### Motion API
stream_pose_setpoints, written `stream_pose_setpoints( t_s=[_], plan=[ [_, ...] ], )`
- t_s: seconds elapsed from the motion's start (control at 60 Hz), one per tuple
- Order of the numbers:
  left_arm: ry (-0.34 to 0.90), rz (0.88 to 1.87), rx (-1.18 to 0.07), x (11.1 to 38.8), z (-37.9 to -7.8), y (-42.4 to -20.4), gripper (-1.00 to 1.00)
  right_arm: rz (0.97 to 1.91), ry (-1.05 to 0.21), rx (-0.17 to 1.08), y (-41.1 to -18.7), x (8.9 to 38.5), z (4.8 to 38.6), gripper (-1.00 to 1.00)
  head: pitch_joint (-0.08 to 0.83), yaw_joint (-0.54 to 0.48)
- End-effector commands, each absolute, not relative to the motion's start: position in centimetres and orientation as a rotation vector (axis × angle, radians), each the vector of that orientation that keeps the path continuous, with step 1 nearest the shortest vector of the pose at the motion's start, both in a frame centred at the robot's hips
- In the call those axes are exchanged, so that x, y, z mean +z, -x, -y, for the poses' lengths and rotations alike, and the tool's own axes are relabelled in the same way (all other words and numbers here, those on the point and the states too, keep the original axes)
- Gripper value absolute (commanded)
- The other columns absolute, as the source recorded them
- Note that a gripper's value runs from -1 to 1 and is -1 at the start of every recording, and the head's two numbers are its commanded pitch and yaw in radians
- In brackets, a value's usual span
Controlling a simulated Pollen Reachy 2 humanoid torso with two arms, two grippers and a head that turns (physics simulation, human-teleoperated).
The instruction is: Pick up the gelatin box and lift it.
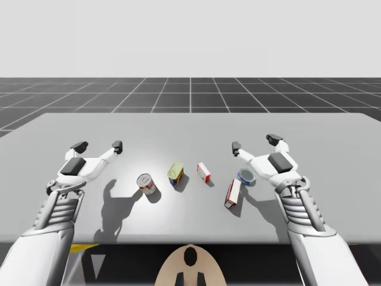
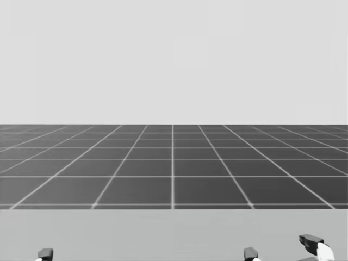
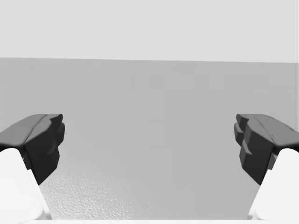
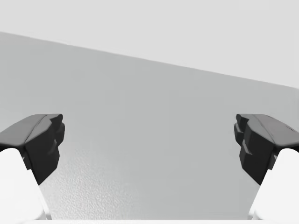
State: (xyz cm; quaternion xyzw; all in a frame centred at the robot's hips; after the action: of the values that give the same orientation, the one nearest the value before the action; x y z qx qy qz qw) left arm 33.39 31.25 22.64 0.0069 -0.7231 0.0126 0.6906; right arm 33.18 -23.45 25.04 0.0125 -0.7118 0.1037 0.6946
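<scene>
One small red-white box [image 1: 203,172], one long red-white box [image 1: 233,193], seemingly three cans [image 1: 146,183] [image 1: 175,173] [image 1: 245,176]

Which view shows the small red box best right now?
The high view: the small red box lies unobstructed beside the yellow can. The head view looks at the far floor; the wrist views face bare table.

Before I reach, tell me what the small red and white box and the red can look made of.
The small red and white box looks like printed cardboard, matte: flat faces, sharp edges. The red can is probably metal under a printed label: pale end disc, but that is not certain.
</scene>
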Motion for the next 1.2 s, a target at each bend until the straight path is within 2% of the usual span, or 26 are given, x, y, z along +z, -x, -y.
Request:
stream_pose_setpoints(
  t_s=[0.017, 0.117, 0.233, 0.317, 0.55, 0.75, 1.0, 1.2],
  plan=[
    [-0.023, 1.617, 0.025, 22.59, -31.22, -33.43, -1.0, 1.594, -0.008, 0.19, -33.0, 25.0, 23.36, -1.0, 0.004, 0.0],
    [-0.03, 1.62, 0.025, 22.56, -31.19, -33.45, -1.0, 1.596, -0.021, 0.213, -32.86, 25.25, 23.41, -1.0, 0.024, 0.0],
    [-0.035, 1.624, 0.026, 22.54, -31.2, -33.45, -1.0, 1.592, -0.01, 0.204, -32.89, 25.38, 23.6, -1.0, 0.092, 0.0],
    [-0.038, 1.624, 0.022, 22.51, -31.16, -33.48, -1.0, 1.596, -0.003, 0.203, -32.91, 25.37, 23.62, -1.0, 0.179, 0.0],
    [-0.045, 1.625, 0.01, 22.47, -31.13, -33.56, -1.0, 1.596, -0.001, 0.212, -32.96, 25.32, 23.64, -1.0, 0.344, 0.0],
    [-0.048, 1.63, 0.001, 22.57, -31.13, -33.53, -1.0, 1.598, -0.004, 0.214, -32.94, 25.37, 23.62, -1.0, 0.492, -0.06],
    [-0.045, 1.634, -0.004, 22.66, -31.06, -33.4, -1.0, 1.595, -0.009, 0.219, -32.94, 25.31, 23.52, -1.0, 0.598, -0.08],
    [-0.044, 1.633, -0.007, 22.66, -30.94, -33.31, -1.0, 1.576, -0.01, 0.237, -32.91, 25.14, 23.13, -1.0, 0.633, -0.08]
  ],
)
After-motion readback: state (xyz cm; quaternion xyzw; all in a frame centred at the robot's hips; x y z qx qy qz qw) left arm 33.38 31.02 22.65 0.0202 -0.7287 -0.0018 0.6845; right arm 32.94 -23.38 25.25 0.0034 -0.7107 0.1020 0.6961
